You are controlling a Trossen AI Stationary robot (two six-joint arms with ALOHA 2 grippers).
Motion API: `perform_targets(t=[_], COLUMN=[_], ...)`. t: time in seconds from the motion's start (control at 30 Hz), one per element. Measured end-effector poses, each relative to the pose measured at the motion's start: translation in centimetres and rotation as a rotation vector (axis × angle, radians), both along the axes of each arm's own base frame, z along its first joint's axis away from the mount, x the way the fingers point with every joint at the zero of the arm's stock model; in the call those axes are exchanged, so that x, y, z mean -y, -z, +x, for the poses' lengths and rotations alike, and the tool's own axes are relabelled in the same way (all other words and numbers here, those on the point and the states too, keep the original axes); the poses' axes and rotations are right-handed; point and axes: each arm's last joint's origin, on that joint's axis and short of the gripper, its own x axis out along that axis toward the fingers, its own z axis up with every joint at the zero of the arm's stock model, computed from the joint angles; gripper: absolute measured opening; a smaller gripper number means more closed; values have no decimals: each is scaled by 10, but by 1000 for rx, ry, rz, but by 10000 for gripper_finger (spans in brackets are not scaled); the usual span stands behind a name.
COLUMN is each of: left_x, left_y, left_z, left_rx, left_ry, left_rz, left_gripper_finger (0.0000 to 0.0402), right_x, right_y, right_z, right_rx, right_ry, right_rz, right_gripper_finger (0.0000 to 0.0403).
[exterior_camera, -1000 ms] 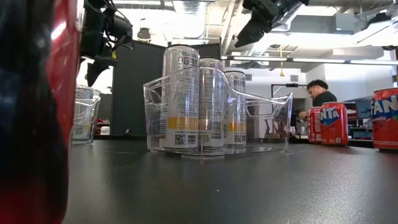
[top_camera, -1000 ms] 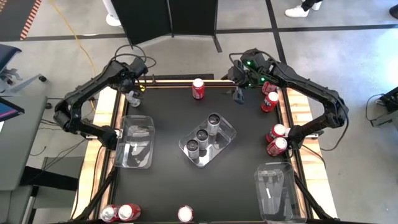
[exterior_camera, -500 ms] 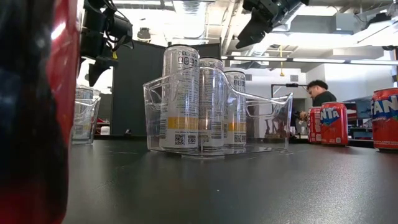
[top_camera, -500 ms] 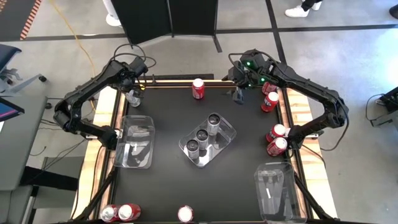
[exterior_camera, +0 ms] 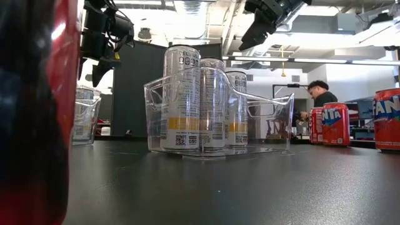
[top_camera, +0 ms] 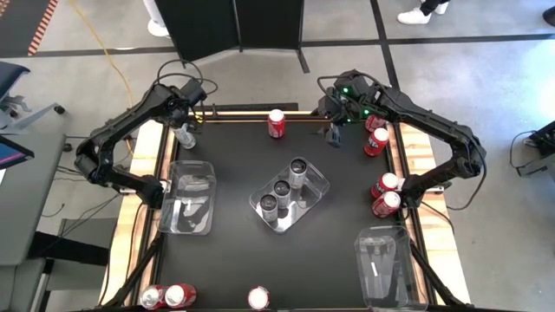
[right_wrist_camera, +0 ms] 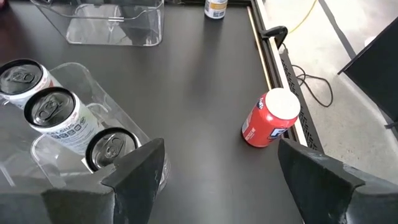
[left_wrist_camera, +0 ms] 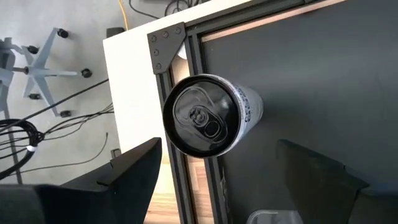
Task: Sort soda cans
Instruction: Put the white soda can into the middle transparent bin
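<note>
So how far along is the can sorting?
Done: three silver cans stand in the middle tray. In hand: nothing held; the left end effector hangs open above a silver can at the table's corner, the right end effector open near a red can. Left: the red cans along the edges; two trays hold no cans.

The desk (top_camera: 234, 260) has a black top in a dark metal frame with light wooden side strips. The surrounding floor (top_camera: 78, 87) is grey concrete marked with black tape lines (top_camera: 386, 39). A dark partition panel (top_camera: 230, 22) stands behind the desk. Ceiling strip lights (exterior_camera: 325, 60) run overhead. A person (exterior_camera: 320, 94) sits in the background.
</note>
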Motion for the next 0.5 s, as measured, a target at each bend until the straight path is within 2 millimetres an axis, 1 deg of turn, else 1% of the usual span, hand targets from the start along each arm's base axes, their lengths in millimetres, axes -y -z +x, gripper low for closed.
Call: perform_targets(t=[0.3,0.5], left_x=[-2,-4], left_y=[-1,-1], left_z=[1,3], left_rx=[24,72], left_ry=[-34,-117], left_rz=[35,94], left_gripper_finger=[312,312], right_x=[-2,-5], right_y=[0,0], right_z=[1,3], right_rx=[2,2], right_ry=[-14,-28], right_rz=[-10,-11], right_gripper_finger=[331,331])
